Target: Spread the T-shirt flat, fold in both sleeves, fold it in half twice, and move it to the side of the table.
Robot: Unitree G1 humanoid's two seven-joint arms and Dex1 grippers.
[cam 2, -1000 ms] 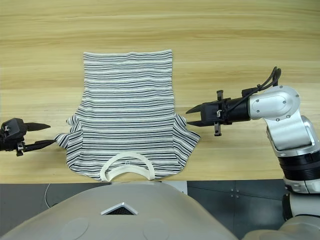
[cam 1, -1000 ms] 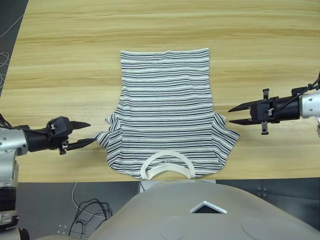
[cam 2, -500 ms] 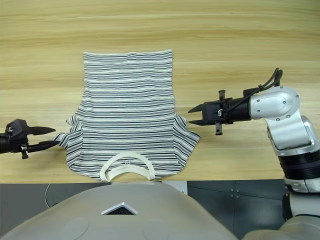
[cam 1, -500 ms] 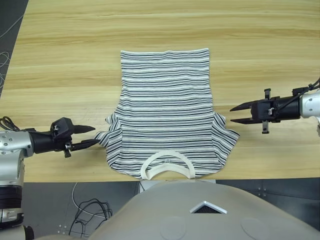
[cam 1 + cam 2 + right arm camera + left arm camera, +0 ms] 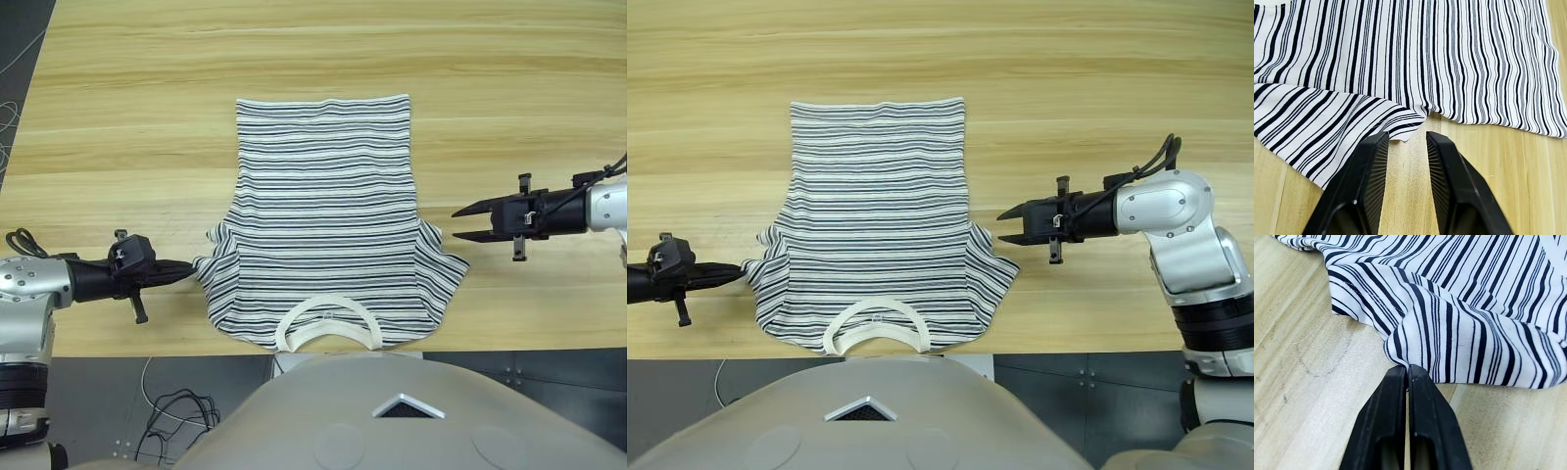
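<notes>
The black-and-white striped T-shirt (image 5: 323,206) lies on the wooden table (image 5: 294,49) with its cream collar (image 5: 328,328) toward me and its hem far. Both short sleeves are bunched and wrinkled at the sides. My left gripper (image 5: 188,267) lies low on the table at the left sleeve (image 5: 1449,338), its fingers pressed together with the sleeve's edge pinched at their tips. My right gripper (image 5: 456,223) stands open just off the right sleeve (image 5: 1327,127), fingertips level with the sleeve's corner, nothing between them.
The table's near edge (image 5: 118,354) runs just in front of the collar. Dark floor with cables (image 5: 171,411) lies below it at the left. Bare wood stretches beyond the hem and out to both sides of the shirt.
My left gripper moved in to the left sleeve's edge and went from open to shut on it. The right gripper drew back a little, still open.
</notes>
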